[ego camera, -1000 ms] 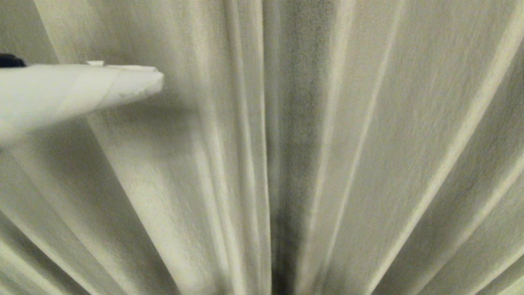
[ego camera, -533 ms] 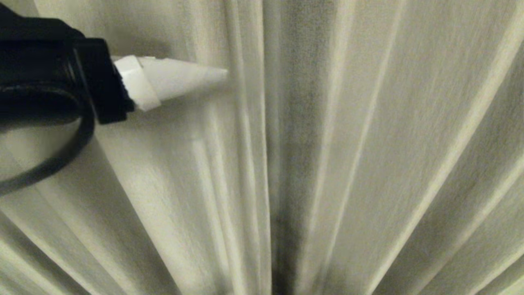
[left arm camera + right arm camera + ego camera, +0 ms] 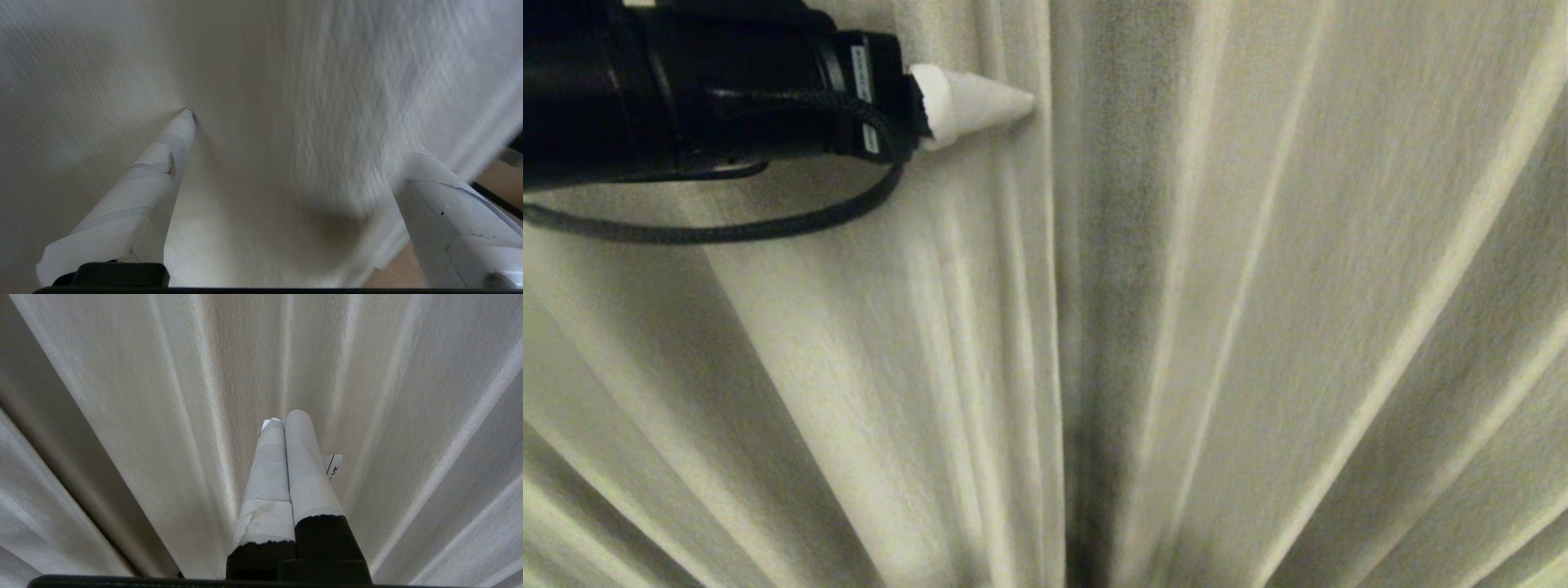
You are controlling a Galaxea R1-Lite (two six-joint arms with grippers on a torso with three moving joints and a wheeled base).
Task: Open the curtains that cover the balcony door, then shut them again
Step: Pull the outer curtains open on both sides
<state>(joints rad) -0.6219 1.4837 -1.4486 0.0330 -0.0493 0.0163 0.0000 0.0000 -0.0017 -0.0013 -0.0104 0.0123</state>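
Note:
The cream-white pleated curtains (image 3: 1258,327) fill the head view, with a darker seam down the middle. My left arm reaches in from the upper left, and one white-taped finger (image 3: 980,102) presses into the folds just left of that seam. In the left wrist view my left gripper (image 3: 302,139) is open wide, with a bulge of curtain (image 3: 310,102) between its fingers and draped over the tip of one. My right gripper (image 3: 284,416) is shut and empty, pointing at the curtain (image 3: 122,416) without gripping it. The balcony door is hidden behind the fabric.
Past the curtain's edge in the left wrist view I see a patch of light wooden floor (image 3: 392,277) and a dark strip (image 3: 515,143) beyond it. A small paper tag (image 3: 333,465) sticks out beside my right fingers.
My left arm has moved up and to the right across the head view. Its fingertip now reaches the folds by the middle seam. The curtain folds have not shifted.

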